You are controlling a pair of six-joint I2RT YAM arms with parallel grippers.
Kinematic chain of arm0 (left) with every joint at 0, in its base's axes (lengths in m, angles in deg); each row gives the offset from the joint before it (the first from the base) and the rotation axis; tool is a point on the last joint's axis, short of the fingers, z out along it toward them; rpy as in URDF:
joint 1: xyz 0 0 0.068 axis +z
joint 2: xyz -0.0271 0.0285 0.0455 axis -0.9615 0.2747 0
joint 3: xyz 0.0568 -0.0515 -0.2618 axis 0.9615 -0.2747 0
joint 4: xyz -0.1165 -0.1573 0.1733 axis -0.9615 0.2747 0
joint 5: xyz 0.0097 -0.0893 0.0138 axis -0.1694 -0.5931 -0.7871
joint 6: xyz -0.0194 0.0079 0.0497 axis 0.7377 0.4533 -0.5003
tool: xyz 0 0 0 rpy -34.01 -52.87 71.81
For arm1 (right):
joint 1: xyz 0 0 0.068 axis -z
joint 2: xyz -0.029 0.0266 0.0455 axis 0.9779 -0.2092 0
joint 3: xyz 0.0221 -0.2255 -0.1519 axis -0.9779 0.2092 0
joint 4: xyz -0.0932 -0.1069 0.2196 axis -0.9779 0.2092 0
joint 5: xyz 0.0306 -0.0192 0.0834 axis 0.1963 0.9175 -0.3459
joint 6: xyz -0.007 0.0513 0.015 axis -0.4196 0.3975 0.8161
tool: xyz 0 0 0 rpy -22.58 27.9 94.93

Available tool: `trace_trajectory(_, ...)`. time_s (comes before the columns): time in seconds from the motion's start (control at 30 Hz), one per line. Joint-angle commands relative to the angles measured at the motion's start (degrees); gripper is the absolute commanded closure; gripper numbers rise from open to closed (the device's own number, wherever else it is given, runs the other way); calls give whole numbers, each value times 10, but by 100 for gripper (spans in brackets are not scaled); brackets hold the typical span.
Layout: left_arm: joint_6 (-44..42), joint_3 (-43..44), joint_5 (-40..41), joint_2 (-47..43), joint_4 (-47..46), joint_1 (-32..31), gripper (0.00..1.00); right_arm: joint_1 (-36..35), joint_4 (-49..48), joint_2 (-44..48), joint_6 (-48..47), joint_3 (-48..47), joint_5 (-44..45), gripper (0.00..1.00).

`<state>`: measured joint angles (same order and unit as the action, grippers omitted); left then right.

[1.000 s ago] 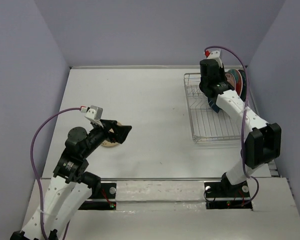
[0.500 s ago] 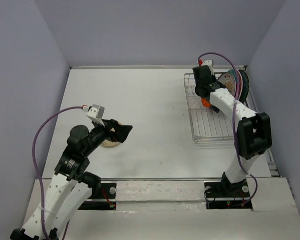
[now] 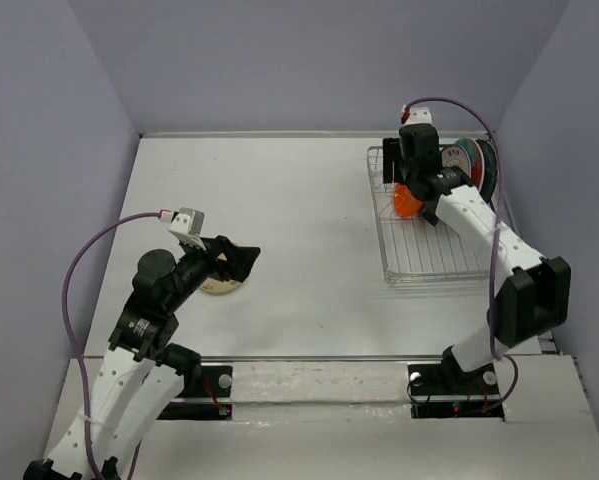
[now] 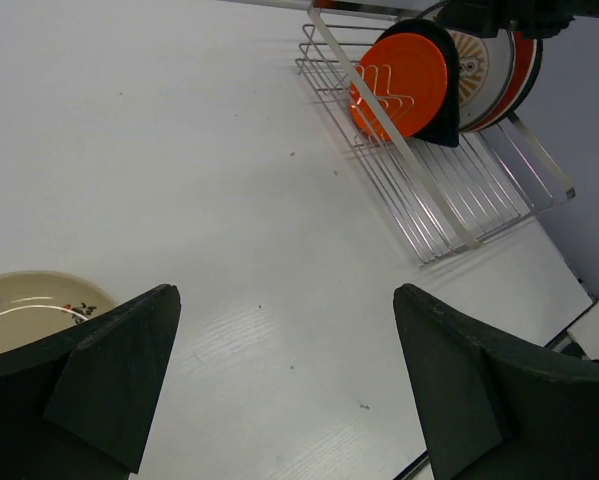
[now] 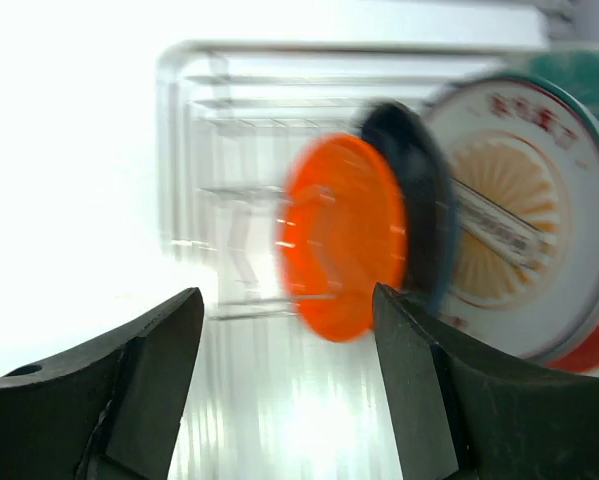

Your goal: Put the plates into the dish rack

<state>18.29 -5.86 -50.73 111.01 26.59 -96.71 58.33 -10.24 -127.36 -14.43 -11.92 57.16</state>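
The small cream plate [image 4: 29,310], the only one outside the dish rack [image 3: 429,268], lies flat on the table [image 3: 279,200] under the left gripper [image 4: 282,300], offset to one side of its fully parted, empty jaws, while the right gripper [image 5: 287,295], likewise wide and empty, faces the racked orange plate [image 5: 344,240].

Ahead of the right jaws everything is smearing with motion: the orange plate [image 5: 341,240], the dark blue plate [image 5: 424,210] behind it and the wires of the dish rack [image 5: 239,240] are blurring, so which slot the orange plate is occupying cannot be told. The sunburst plate [image 5: 509,160] is running off the picture's right edge, and the desk [image 5: 69,150] is washing out to white. Below the left jaws, the cream plate [image 4: 29,305] is being cut off by the left edge and covered by the left finger [image 4: 99,370]. Far ahead of them, the teal-and-red plate [image 4: 527,65] is showing only a rim behind the others.
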Motion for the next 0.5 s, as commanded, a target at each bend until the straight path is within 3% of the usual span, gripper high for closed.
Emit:
trace_trajectory(0.0, -7, 1, 14, -26, -29, 36, 1, -96, -108, 65, 101, 59, -237, 26)
trace_trajectory(0.17, -14, 12, 87, -46, -11, 68, 1, -220, -234, -26, 187, 78, -347, 24)
trace_trajectory(0.47, -12, 11, 143, -86, -9, 71, 1, -342, -346, -262, 355, -3, -358, 36)
